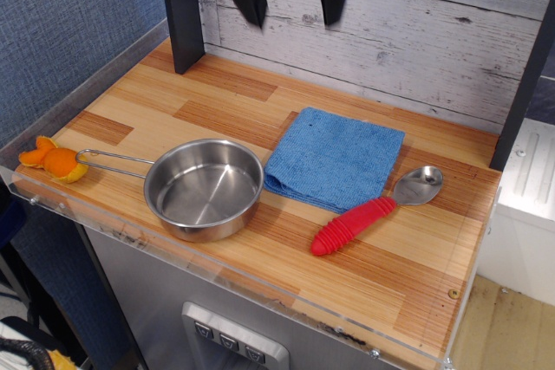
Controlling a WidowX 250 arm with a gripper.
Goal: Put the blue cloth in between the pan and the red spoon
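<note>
**Gripper raised, cloth flat between pan and spoon**

The gripper [290, 2] is seen at the top edge of the view, blurred, with its two dark fingers [252, 4] pointing downward and spread apart, nothing held between them. Only the fingers and the lower body are in view. The blue cloth [335, 158] is laid flat on the tabletop [217, 101], well below the gripper and to its right. The pan [204, 188] is placed just beside the cloth's left edge, and the red spoon [375, 210] is laid along the cloth's lower right corner. An orange toy [52, 160] is seen by the pan's wire handle.
</note>
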